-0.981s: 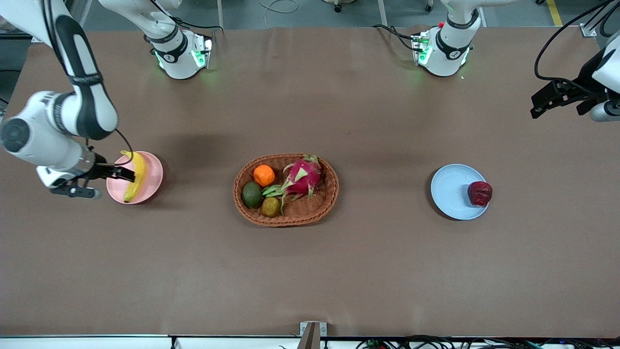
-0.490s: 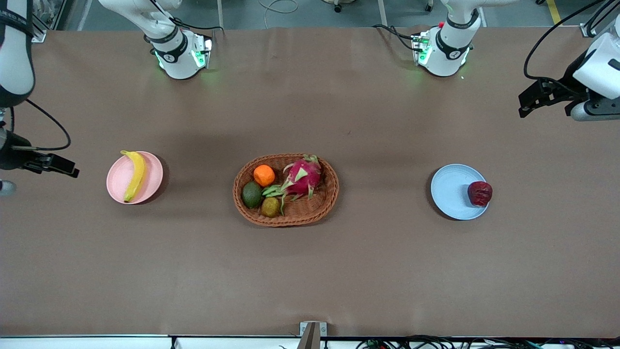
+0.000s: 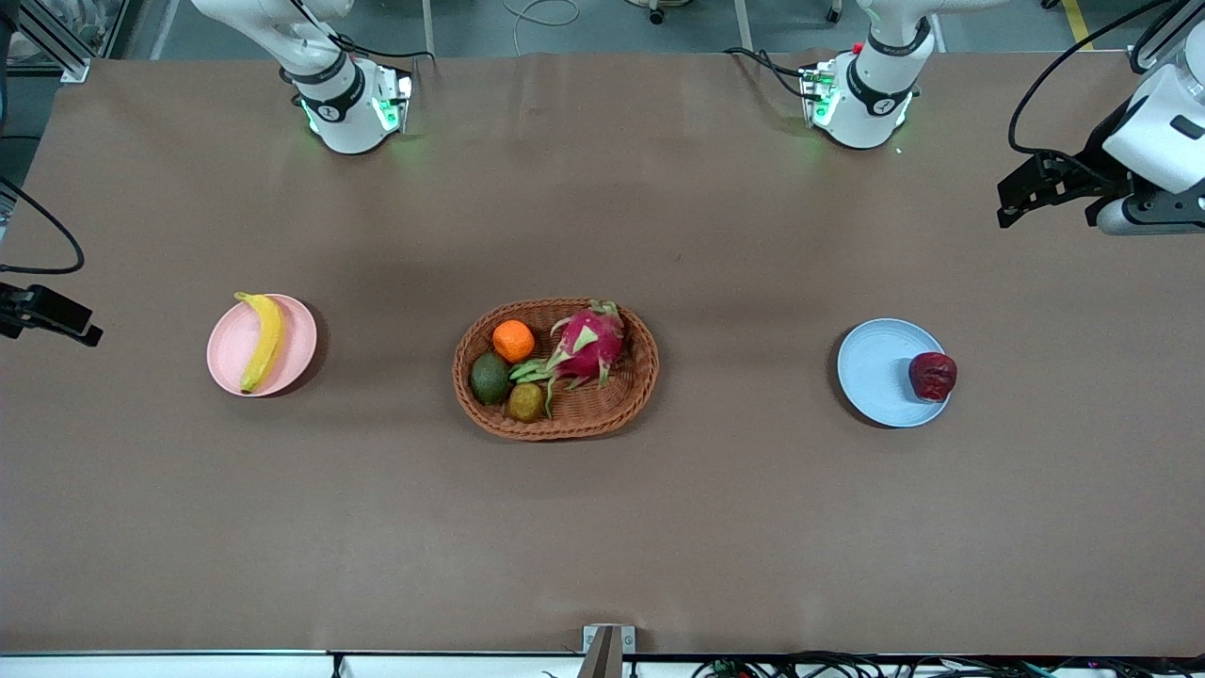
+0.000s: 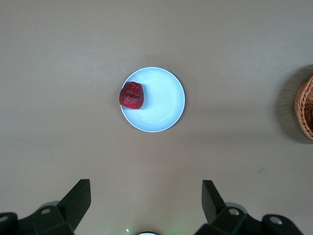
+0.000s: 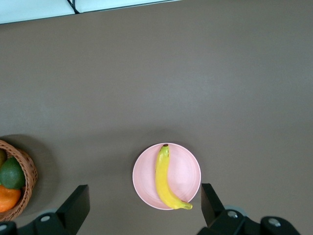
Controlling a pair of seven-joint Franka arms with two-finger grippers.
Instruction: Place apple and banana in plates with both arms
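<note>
- The banana [image 3: 261, 341] lies in the pink plate [image 3: 297, 350].
- The apple [image 3: 932, 376] sits at the blue plate's [image 3: 875, 372] rim.
- The wicker basket [image 3: 640, 377] holds orange [image 3: 513, 340], avocado [image 3: 490, 378] and dragon fruit [image 3: 588, 344].
- Left gripper [image 4: 145, 203] and right gripper [image 5: 145, 203] hang over the table [image 3: 602, 527] ends, wide open, empty.

Right gripper [image 3: 52, 316] cut off at front view's edge; arm unseen. Wicker basket [image 4: 305, 106] only partly in both wrist views. Left arm's body mostly out of frame.
</note>
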